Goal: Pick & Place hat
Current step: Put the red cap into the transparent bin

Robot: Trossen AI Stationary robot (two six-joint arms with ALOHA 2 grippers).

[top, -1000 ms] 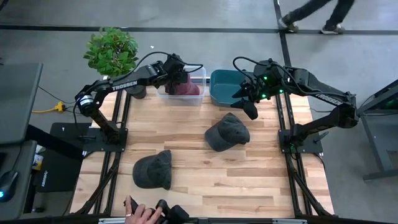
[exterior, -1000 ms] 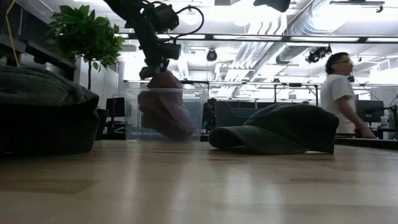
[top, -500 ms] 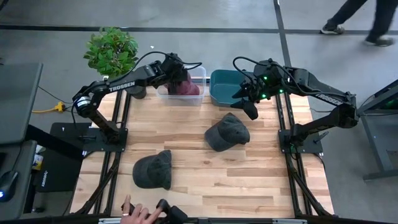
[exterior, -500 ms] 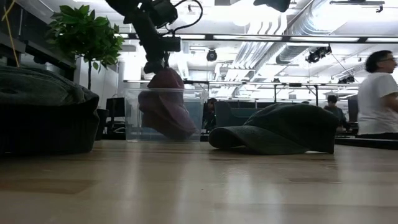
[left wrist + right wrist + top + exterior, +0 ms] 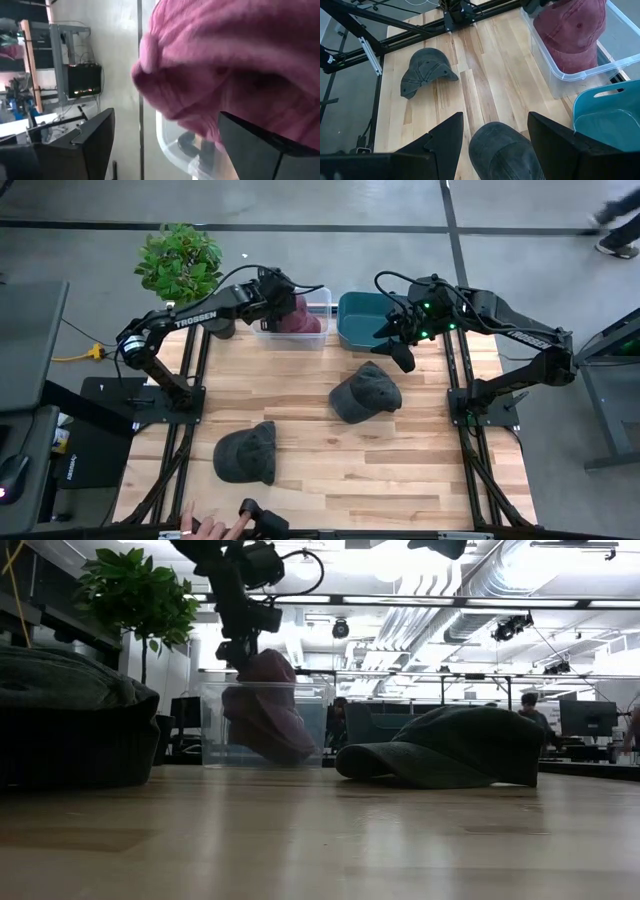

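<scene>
High view shows the maroon cap [image 5: 297,318] lying in the clear bin [image 5: 322,311], beside the teal bin [image 5: 350,335], with the left gripper [image 5: 282,292] just above it, jaws spread and nothing held. A likely slip: a finger catching the fabric on withdrawal and dragging the cap over the clear bin's rim. Low view shows it crown-up, long axis slanting; in the high view the right gripper [image 5: 492,131] hangs with jaws apart, empty, above a dark cap [image 5: 506,148] on the bench [image 5: 320,470].

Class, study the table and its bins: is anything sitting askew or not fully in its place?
Yes. The maroon cloth cap is only partly inside the clear plastic bin: it leans tilted, its top poking above the rim, right beside the open left pincer. The two dark grey caps lie flat on the wooden table.
</scene>
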